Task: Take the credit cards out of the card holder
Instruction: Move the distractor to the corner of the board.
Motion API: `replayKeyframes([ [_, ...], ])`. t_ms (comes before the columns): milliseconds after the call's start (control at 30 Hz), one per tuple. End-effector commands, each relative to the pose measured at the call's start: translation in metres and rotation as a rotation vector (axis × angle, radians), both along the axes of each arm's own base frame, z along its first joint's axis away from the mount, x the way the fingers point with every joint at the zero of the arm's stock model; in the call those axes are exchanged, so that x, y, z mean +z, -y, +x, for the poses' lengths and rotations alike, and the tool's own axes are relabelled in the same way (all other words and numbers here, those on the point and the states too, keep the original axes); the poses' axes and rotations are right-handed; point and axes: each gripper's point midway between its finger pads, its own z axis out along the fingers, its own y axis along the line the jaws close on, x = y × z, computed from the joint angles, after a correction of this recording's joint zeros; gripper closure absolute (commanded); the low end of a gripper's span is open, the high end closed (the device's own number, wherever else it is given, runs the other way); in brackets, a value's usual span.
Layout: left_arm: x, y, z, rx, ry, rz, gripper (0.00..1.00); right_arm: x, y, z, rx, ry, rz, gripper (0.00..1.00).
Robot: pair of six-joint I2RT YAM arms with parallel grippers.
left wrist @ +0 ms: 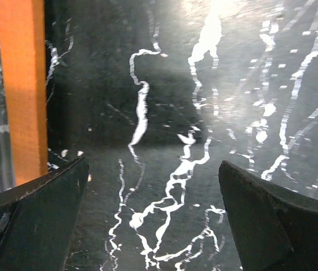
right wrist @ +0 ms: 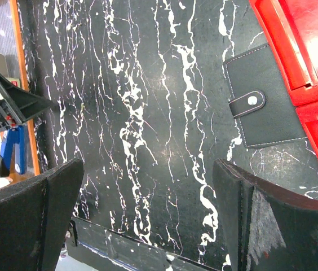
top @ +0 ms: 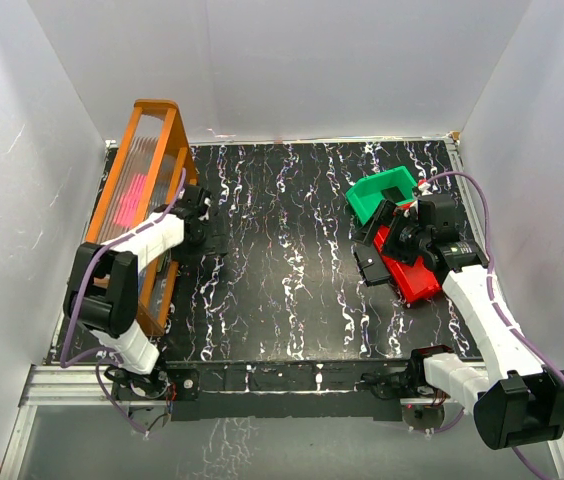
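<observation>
Right wrist view, peeking past wide-open right gripper at card holder lying snapped shut against red bin, guessing light, slick, semi-stiff, so pinching the free edge looking best.

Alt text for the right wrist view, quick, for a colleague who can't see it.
A closed black card holder, snap tab fastened, lies flat on the black marbled table beside the red bin at upper right. The right gripper hangs open and empty, not touching it.
</observation>
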Motion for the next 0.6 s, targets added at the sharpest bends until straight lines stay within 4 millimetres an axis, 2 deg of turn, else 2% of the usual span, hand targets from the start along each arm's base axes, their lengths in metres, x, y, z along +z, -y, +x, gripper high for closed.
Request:
replayKeyframes([
  [0, -0.007, -0.026, -0.004, 0.033, 0.011, 0.133, 0.01, 0.006, 0.003, 0.008, -0.016, 0.048, -0.007, 0.02],
  [200, -0.020, -0.039, -0.009, -0.007, -0.036, 0.204, 0.01, 0.003, 0.003, 0.009, -0.015, 0.037, -0.008, 0.02],
  [567, -0.030, -0.088, -0.006, 0.048, -0.103, 0.225, 0.01, -0.002, 0.004, 0.010, -0.021, 0.020, -0.014, 0.02],
])
